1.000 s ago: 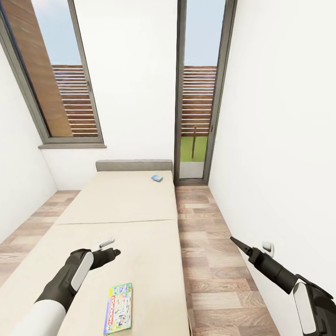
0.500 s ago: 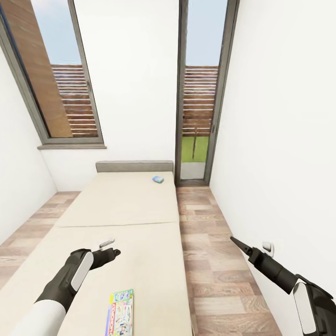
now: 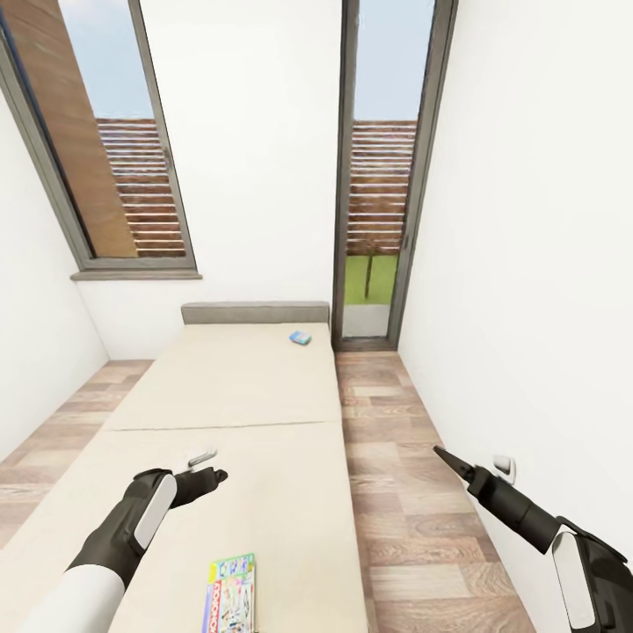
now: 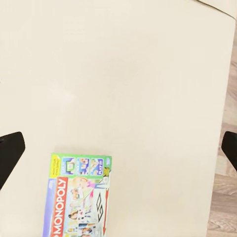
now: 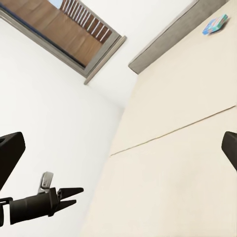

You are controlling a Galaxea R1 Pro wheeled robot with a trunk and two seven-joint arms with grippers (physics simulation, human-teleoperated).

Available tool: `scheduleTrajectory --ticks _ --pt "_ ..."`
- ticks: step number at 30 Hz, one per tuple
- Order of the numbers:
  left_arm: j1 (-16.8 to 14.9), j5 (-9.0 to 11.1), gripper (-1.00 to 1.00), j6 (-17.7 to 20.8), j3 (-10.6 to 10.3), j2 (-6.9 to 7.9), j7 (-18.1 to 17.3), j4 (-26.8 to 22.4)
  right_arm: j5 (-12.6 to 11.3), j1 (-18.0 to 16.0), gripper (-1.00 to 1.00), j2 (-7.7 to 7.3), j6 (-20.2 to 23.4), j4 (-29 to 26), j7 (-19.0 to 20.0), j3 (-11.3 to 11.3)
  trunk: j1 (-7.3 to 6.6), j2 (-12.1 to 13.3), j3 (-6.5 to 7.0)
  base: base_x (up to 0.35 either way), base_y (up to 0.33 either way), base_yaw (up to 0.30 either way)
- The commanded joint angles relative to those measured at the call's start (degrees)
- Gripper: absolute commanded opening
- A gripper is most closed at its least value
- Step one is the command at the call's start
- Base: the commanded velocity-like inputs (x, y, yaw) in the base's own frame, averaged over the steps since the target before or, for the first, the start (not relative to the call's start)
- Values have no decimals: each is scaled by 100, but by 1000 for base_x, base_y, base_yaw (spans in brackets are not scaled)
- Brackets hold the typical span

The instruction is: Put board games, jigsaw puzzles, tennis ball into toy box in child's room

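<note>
The bed (image 3: 237,387) is a cream mattress in two panels with a seam across it. A busy multicolour board game (image 3: 231,594) lies flat on the near panel, lettered MONOPOLY in the left wrist view (image 4: 79,195). A small blue board game (image 3: 301,338) rests near the grey headboard and is also in the right wrist view (image 5: 215,23). My left gripper (image 3: 217,476) hovers over the near panel beyond the multicolour box, open and empty. Over the wood floor to the right of the bed, my right gripper (image 3: 439,453) is open and empty.
A strip of brown plank floor (image 3: 396,457) runs between the bed and the white right wall. A tall glass door (image 3: 378,176) stands at the far end and a window (image 3: 105,141) at the left.
The whole view has shifted slightly as the camera moved: the multicolour box sits lower in the picture and the bed edge further right. Both arms hold the same pose.
</note>
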Motion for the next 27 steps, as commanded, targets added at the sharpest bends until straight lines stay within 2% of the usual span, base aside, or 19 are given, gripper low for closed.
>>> scheduleTrajectory --ticks 1,10,15,19,22,27 --pt "-4 59 100 28 -1 -1 53 -8 -23 -5 100 0 38 0 7 -4 4 -14 -21 4 2 58" --pt "-38 -17 100 58 -14 -24 76 -7 -21 -6 100 -3 65 -12 -7 0 4 -14 -98 1 0 63" --pt "-59 -92 100 -10 -199 -35 112 74 -15 -6 100 -7 60 -3 -10 11 4 -14 -140 0 0 65" --pt "-86 -318 100 -253 -292 -45 127 125 -13 -11 100 -12 64 -1 -11 12 4 -14 -175 0 0 65" --pt "-160 -595 100 -475 -315 -70 138 212 -13 -9 100 -16 73 -3 -11 4 4 -14 -200 0 0 65" --pt "-208 -920 100 -690 -333 -354 142 495 -13 -6 100 -11 90 -26 -18 9 4 -14 -243 0 0 67"
